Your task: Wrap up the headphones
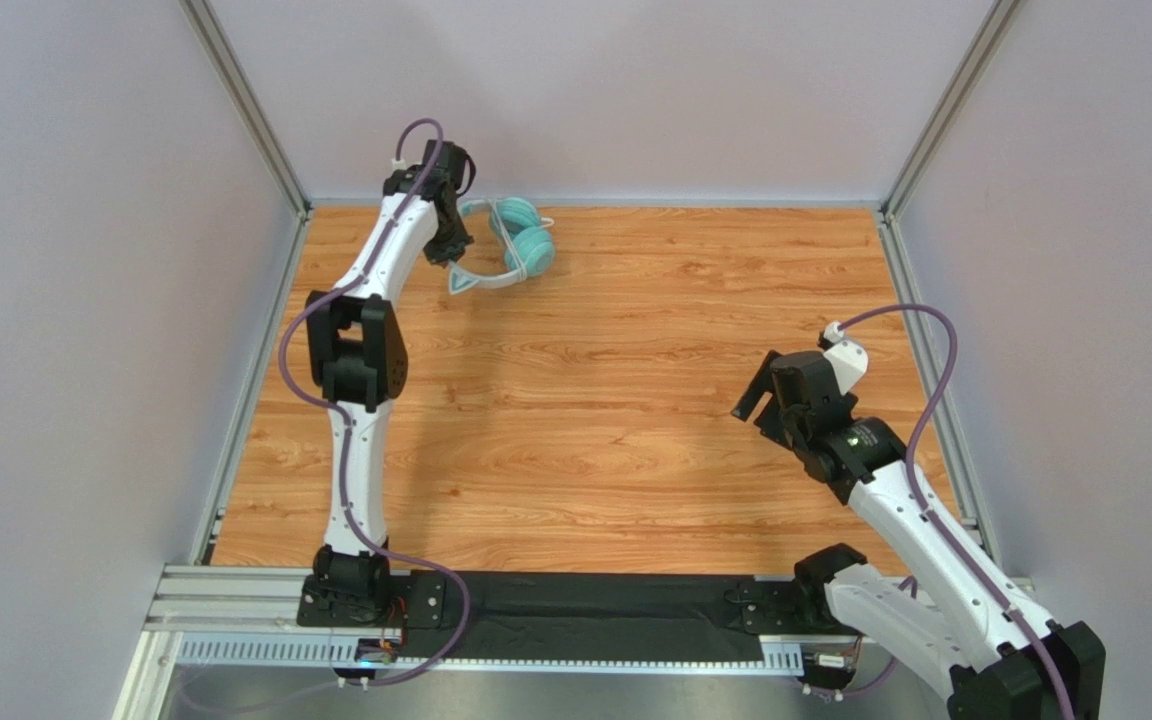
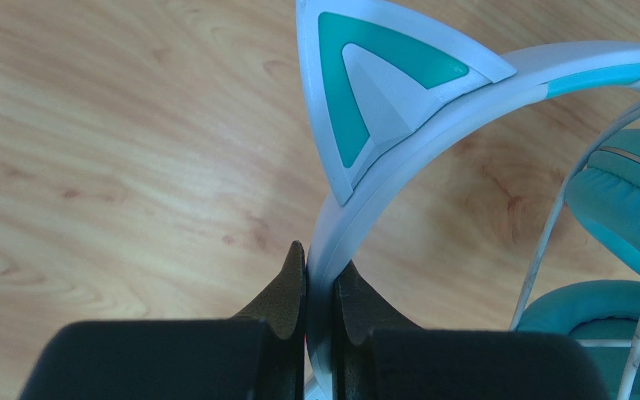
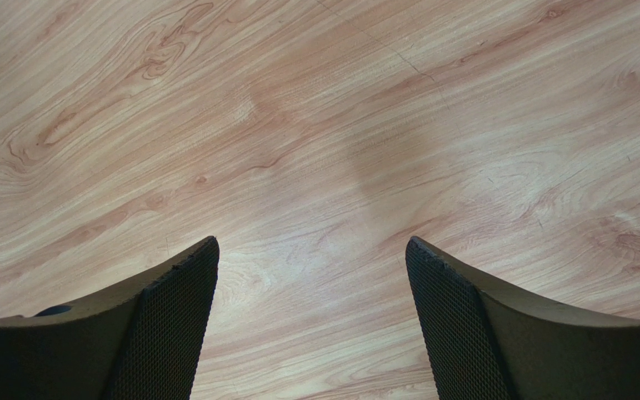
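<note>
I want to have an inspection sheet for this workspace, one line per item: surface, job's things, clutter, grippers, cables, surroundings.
Surface: wood-grain tabletop, no spills seen.
Job's things: headphones at the far left corner; thin white cable runs beside the ear cups.
Clutter: nothing seen.
Grippers: left gripper shut on the headband; right gripper open, holding nothing, over bare wood.
Cables: purple robot cables run along both arms.
Surroundings: pale walls, metal frame posts.
</note>
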### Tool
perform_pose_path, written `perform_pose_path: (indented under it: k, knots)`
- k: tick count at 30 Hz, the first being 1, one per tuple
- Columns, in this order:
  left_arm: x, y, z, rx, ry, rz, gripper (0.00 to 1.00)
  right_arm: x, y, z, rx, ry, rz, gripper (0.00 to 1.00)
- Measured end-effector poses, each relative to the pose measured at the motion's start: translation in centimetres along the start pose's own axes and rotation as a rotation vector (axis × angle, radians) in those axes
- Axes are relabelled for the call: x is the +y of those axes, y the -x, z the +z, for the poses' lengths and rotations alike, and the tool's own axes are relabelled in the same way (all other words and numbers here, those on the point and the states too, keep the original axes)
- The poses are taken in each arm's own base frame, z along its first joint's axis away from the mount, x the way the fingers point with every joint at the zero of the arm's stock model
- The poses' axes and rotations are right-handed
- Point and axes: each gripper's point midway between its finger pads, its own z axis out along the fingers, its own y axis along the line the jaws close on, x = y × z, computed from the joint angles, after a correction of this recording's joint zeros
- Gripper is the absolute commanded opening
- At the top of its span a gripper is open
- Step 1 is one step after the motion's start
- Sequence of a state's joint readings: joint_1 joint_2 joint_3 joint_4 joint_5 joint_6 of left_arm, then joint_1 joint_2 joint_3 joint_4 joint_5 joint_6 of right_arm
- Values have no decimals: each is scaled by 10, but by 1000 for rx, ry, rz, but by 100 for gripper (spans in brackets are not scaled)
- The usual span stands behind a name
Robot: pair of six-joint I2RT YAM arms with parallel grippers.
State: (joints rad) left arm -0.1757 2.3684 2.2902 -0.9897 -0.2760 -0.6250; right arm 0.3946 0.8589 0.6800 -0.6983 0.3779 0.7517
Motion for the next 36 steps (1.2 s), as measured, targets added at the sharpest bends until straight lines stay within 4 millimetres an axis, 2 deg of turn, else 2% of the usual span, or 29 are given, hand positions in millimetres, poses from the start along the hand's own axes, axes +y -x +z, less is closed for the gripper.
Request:
perform_pose_path:
  k: [3,6,16,22,26,30,36]
  knots:
    - [-9,-2,22,7,-7,-5,0,-1,-4,1,10,-1,-3,84]
    - [-10,-11,37,34,-2,-5,0,-3,-5,1,12,-2,-4,84]
    - [-15,-27,65,69,-11,-8,1,-7,-7,-2,-5,12,4,84]
    - [-17,-26,66,73,-32,-14,37,-8,-10,1,8,-3,-2,83]
    - [-21,-23,67,65,-49,-15,53,-8,-10,1,8,-2,-1,83]
    - [-25,-21,67,59,-69,-16,64,-11,-11,-3,11,-6,2,83]
    - [-28,-21,67,60,-92,-7,81,-18,-3,-22,-19,2,7,84]
